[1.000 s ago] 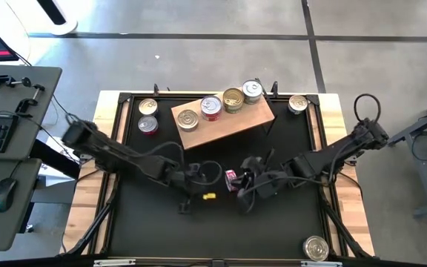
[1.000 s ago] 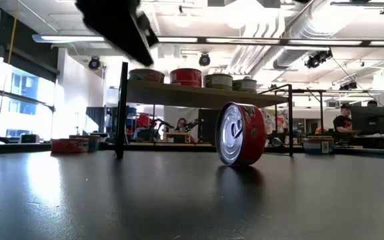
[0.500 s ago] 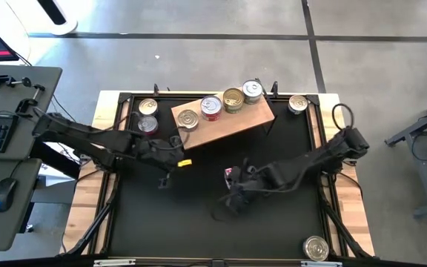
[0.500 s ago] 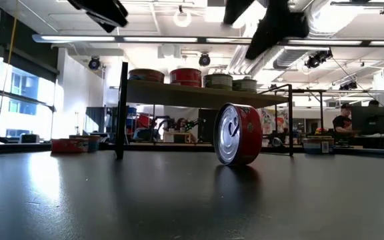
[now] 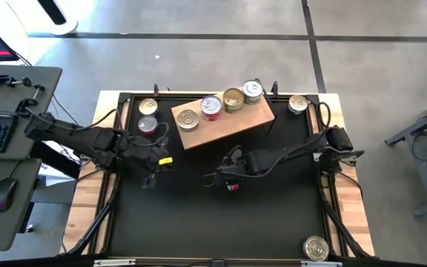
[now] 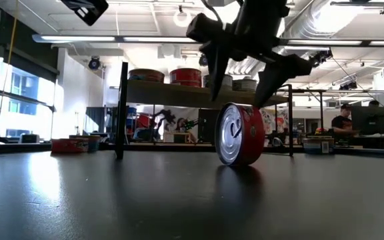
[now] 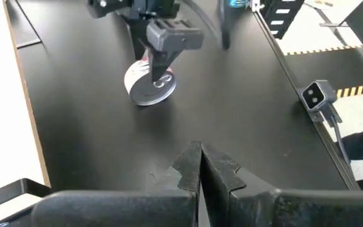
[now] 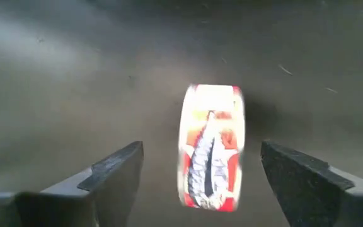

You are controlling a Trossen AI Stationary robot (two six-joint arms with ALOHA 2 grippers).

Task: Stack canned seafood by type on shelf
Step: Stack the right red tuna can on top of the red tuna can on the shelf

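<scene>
A red-sided tin (image 5: pixel 232 186) stands on its rim on the black table, its silver lid facing mostly the table's left and only partly the near edge (image 6: pixel 240 133). My right gripper (image 8: pixel 201 151) is open and hangs just above it, one finger on either side, touching nothing (image 6: pixel 240 90). My left gripper (image 7: pixel 200 165) is shut and empty, raised over the table's left part (image 5: pixel 149 179). The wooden shelf (image 5: pixel 236 124) stands on thin legs at the far middle and carries several tins in a row (image 5: pixel 211 107). The left wrist view also shows the tin (image 7: pixel 150 87).
Two tins (image 5: pixel 147 116) stand on the table left of the shelf. One tin (image 5: pixel 297 103) stands at the far right corner and one tin (image 5: pixel 316 248) at the near right corner. The shelf's legs (image 6: pixel 121 110) stand behind the red tin.
My right gripper has moved toward the table's left and far edge and come down over the red tin. My left gripper has drawn back toward the table's left edge and risen. The tin has kept still.
</scene>
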